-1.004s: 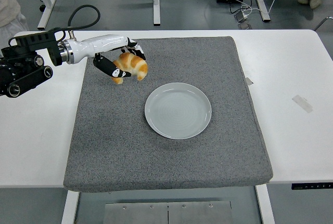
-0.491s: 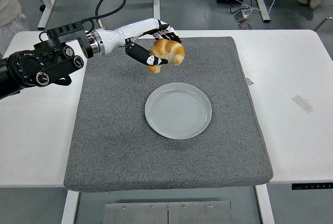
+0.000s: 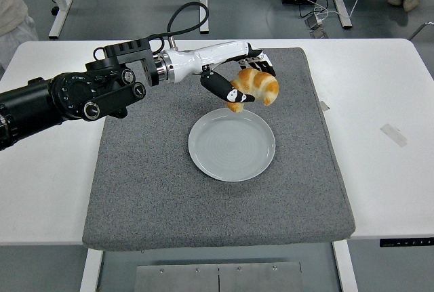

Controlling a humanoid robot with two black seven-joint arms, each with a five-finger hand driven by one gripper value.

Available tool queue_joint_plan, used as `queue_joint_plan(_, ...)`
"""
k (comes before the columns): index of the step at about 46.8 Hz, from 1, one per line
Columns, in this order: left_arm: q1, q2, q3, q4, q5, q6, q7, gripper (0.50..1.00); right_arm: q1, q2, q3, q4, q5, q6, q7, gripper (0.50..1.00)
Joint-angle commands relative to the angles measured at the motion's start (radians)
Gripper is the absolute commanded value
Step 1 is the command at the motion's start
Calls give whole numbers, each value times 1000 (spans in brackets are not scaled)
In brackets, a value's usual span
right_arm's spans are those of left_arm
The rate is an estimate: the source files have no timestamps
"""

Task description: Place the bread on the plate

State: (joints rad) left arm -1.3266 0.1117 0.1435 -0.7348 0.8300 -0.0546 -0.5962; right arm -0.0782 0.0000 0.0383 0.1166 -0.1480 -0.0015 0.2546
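A golden croissant-shaped bread [image 3: 257,87] hangs in the air, held by my left hand [image 3: 241,80], whose fingers are shut around it. The hand and bread hover just above the far rim of the pale grey plate [image 3: 232,144], which lies on the grey mat [image 3: 217,150] near its middle. The plate holds nothing. My left arm reaches in from the left edge across the mat's far left part. My right arm does not show.
The mat covers the middle of the white table [image 3: 386,136]. A small strip of tape [image 3: 394,134] lies on the table at the right. A person's sleeve [image 3: 12,14] shows at the top left.
My left hand has carried the bread to the right, from over the mat's far left part to just above the plate's far rim.
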Motion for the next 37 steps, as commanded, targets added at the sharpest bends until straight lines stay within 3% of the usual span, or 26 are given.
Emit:
queue_joint_plan(1, -2, -6, 21, 0, 3, 1, 7, 500, 0, 0, 0, 0, -1, 0, 0, 1000)
queue_joint_plan(26, 0, -29, 137, 8, 123, 10, 7, 500, 0, 0, 0, 0, -1, 0, 0, 1000)
queue_joint_plan(37, 3, -41, 180, 26, 159, 41, 9, 500, 0, 0, 0, 0, 1, 0, 0, 1000)
